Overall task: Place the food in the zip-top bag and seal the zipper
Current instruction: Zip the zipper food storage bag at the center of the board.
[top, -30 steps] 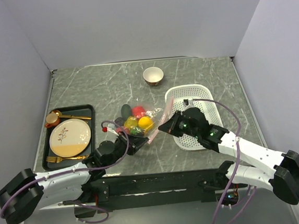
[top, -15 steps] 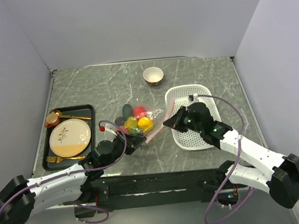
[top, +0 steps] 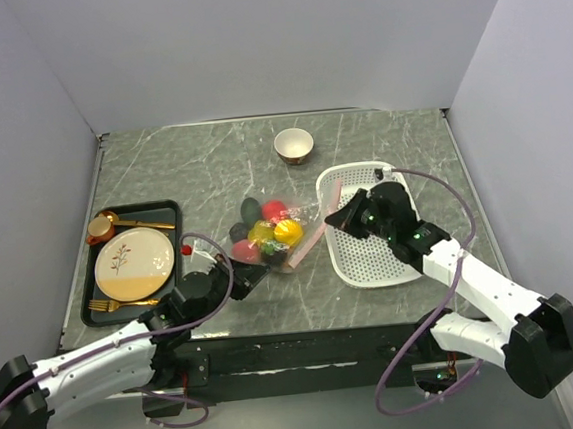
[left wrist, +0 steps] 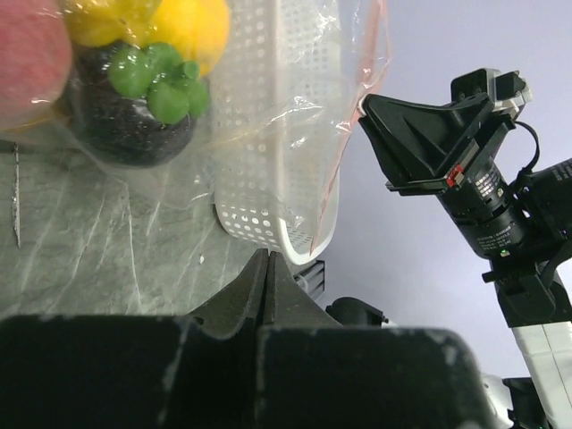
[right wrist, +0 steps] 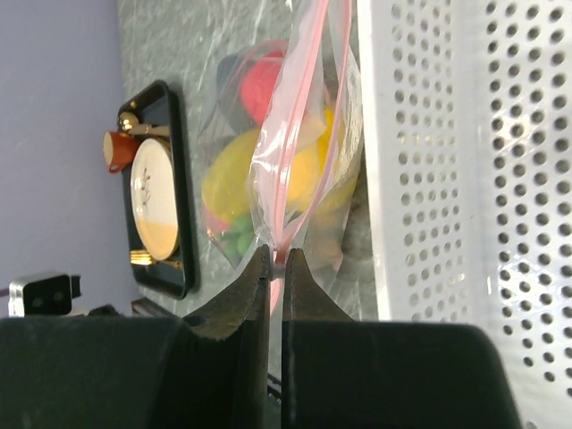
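My L gripper [top: 248, 278]: jaws pressed shut by the zip-top bag [top: 266, 251], can't tell if on film. Food [top: 286, 232] is inside. R gripper [top: 331, 221] pinches the zipper [top: 309, 245]. Sealing now, I think. Next: slide R along strip, L opens.

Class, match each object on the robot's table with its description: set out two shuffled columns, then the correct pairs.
1 zip-top bag
2 white basket
3 black tray
4 small bowl

A carries a plate
B stands alone, farthest from the arms
C holds toy food
D lies on the bag's right in the top view

Pairs: 1-C, 2-D, 3-A, 4-B
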You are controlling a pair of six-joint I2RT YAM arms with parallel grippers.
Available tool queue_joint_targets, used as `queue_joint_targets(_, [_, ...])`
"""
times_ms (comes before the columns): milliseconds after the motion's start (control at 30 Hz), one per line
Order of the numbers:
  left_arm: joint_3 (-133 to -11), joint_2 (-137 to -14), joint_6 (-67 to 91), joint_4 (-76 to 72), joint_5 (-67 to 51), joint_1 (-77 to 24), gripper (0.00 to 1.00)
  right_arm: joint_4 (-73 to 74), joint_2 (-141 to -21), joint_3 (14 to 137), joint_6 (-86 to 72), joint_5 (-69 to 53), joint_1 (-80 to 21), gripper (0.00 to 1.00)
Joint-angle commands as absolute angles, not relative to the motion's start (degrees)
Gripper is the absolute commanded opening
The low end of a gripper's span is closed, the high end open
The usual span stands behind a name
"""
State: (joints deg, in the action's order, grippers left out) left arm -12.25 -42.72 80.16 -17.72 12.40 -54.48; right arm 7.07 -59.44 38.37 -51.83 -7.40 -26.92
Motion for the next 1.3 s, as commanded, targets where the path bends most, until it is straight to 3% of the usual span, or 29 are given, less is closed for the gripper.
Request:
queue_joint_targets(0, [-12.1, -39.9, 79.2, -15.4, 14.3, -54.6, 0.01, 5.8, -59.9, 41.8, -49.3, -6.7, -24.9, 0.01])
queue_joint_targets(133, [-11.7, -39.6, 78.0, -20.0, 13.7, -54.7, 0.01, 5.0, -60.6, 41.7, -49.4, -8.6, -24.7, 0.01])
queue_joint_targets(233, [-12.9, -42.4, 76.9, -23.1, 12.8, -54.7, 0.43, 3.3, -60.3, 40.0, -50.4, -10.4, -24.7, 0.01])
queue_joint_targets(367, [-17.0, -50.2, 74.1, -29.3, 9.8, -54.7, 0.64, 2.7, -59.3, 38.9, -51.0, -11.0, -24.7, 0.01])
queue_joint_targets(567, [-20.2, -60.4, 74.4, -37.3, 5.8, -54.8, 0.72, 2.8, -58.0, 38.6, -51.4, -12.3, -24.7, 0.01])
queue_joint_targets(800, [-22.0, -65.6, 74.4, -43.2, 3.4, -55.2, 0.67, 2.7, -58.3, 38.3, -51.5, -13.0, -24.8, 0.01])
queue_joint_targets(1100, [-23.6, -68.8, 74.4, -43.2, 2.5, -55.3, 0.36, 2.6, -58.9, 38.7, -51.3, -14.0, -24.8, 0.01])
queue_joint_targets(1267, [-24.3, -68.8, 73.7, -41.9, 2.5, -55.2, 0.10, 3.2, -58.8, 39.1, -51.0, -14.0, -24.8, 0.01])
